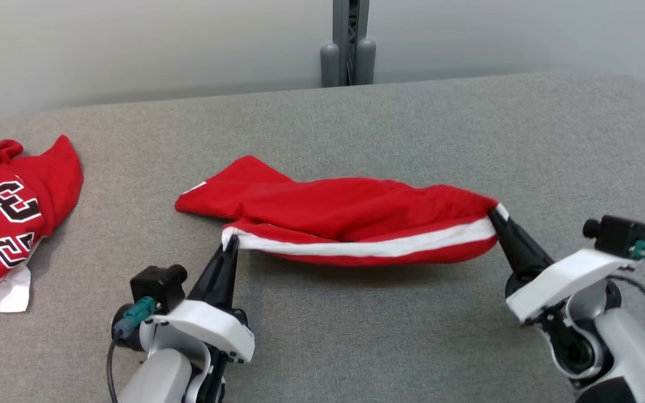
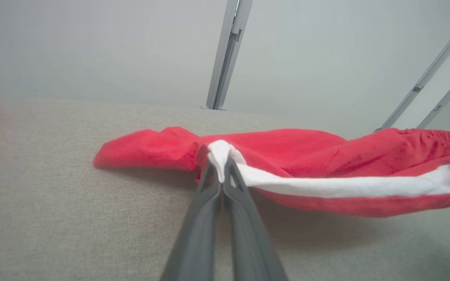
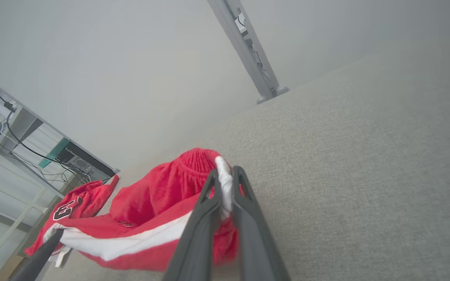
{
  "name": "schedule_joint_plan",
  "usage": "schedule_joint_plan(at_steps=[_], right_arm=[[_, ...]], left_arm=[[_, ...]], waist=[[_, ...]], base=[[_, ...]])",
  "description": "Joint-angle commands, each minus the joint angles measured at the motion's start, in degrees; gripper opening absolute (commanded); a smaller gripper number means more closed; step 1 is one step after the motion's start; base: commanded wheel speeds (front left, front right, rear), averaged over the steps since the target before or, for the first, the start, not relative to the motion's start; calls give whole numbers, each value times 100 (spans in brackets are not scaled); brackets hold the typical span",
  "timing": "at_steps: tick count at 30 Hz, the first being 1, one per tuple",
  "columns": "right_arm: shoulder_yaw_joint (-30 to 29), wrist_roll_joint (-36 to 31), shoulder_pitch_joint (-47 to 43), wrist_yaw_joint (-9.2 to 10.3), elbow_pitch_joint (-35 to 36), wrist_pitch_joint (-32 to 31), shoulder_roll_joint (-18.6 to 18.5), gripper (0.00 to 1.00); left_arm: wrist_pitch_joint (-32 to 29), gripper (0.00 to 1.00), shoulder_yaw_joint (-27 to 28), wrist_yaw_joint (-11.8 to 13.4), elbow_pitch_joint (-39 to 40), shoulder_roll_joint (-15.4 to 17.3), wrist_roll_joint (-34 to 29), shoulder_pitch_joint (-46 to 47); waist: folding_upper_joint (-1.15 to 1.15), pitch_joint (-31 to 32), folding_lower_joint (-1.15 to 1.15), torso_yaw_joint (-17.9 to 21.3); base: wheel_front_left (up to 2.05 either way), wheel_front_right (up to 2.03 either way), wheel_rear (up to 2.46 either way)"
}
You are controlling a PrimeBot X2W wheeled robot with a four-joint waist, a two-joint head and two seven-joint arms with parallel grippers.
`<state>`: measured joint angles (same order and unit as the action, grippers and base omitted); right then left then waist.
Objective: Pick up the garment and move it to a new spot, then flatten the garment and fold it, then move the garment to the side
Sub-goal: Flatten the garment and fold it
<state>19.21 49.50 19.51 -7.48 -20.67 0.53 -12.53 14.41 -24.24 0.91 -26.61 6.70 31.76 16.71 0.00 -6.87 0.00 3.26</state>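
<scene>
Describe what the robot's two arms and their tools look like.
Both arms match: a pale grey forearm, a white wrist housing, a black camera block with a teal plug and black cable. The left tool and right tool each have two long, dark, tapering fingers.

The left forearm (image 1: 157, 378) rises from the lower left of the head view and the right forearm (image 1: 633, 341) from the lower right, while the left gripper (image 1: 232, 242) and right gripper (image 1: 494, 215) both lean inward, jaws pinched together on opposite ends of the garment (image 1: 350, 218).
</scene>
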Motion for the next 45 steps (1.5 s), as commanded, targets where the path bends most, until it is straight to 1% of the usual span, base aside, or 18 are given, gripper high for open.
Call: schedule_joint_plan(at_steps=[1, 4, 6, 9, 11, 13, 14, 16, 20, 25, 27, 31, 32, 35, 40, 43, 45], right_arm=[[-53, 186, 85, -4, 132, -92, -33, 0], [-205, 608, 171, -3, 414, -358, -136, 0], [-287, 775, 281, -3, 548, -521, -192, 0], [-325, 670, 513, -3, 655, -657, -313, 0], [-370, 565, 677, -3, 668, -698, -311, 0], [-463, 404, 879, -3, 614, -705, -299, 0], [-536, 142, 1114, -3, 530, -738, -259, 0], [-570, -80, 1354, -4, 437, -820, -151, 0], [-683, -728, 1825, -3, 189, -959, -30, 0], [-1301, -1237, 2424, -3, -377, -1224, 467, 0], [-1507, -1405, 2639, -3, -567, -1318, 598, 0], [-1805, -2005, 2949, -3, -894, -1287, 734, 0], [-1805, -2005, 2949, -3, -894, -1287, 734, 0], [-2144, -2411, 3154, -2, -1137, -1191, 823, 0], [-2709, -2281, 3463, -2, -1480, -1207, 931, 0], [-2784, -2016, 3652, -2, -1747, -1176, 945, 0], [-2713, -1821, 3778, -2, -1913, -1134, 948, 0]], left_arm=[[33, 0, 56, 12, 61, 52, 43, 107], [-47, 0, 131, 33, 233, 100, 110, 233], [-122, 0, 167, 48, 362, 143, 129, 346], [-266, 0, 228, 72, 598, 191, 174, 572], [-364, 0, 275, 102, 767, 221, 195, 734], [-468, 0, 319, 125, 934, 231, 225, 912], [-567, 0, 348, 160, 1083, 247, 243, 1118], [-664, 0, 372, 188, 1185, 277, 240, 1317], [-860, 0, 430, 232, 1271, 265, 279, 1720], [-1107, 0, 492, 255, 1162, 275, 365, 2179], [-1160, 0, 492, 244, 1070, 244, 392, 2332], [-1195, 0, 517, 203, 892, 175, 490, 2565], [-1195, 0, 517, 203, 892, 175, 490, 2565], [-1167, 0, 539, 189, 770, 126, 532, 2695], [-1129, 0, 513, 139, 597, 47, 608, 2835], [-1114, 0, 522, 104, 524, 1, 659, 2896], [-1093, 0, 519, 83, 475, -25, 690, 2927]], waist=[[0, 63, 0, -9], [0, 161, 0, -34], [0, 225, 0, -47], [0, 323, 0, -53], [0, 381, 0, -47], [0, 438, 0, -38], [0, 492, 0, -21], [0, 557, 0, 7], [0, 690, 0, 72], [0, 784, 0, 148], [0, 816, 0, 176], [0, 868, 0, 219], [0, 868, 0, 219], [0, 902, 0, 250], [0, 966, 0, 284], [0, 996, 0, 290], [0, 1011, 0, 293]], base=[[0, 0, 0], [0, 0, 0], [0, 0, 0], [0, 0, 0], [0, 0, 0], [0, 0, 0], [0, 0, 0], [0, 0, 0], [0, 0, 0], [0, 0, 0], [0, 0, 0], [0, 0, 0], [0, 0, 0], [0, 0, 0], [0, 0, 0], [0, 0, 0], [0, 0, 0]])
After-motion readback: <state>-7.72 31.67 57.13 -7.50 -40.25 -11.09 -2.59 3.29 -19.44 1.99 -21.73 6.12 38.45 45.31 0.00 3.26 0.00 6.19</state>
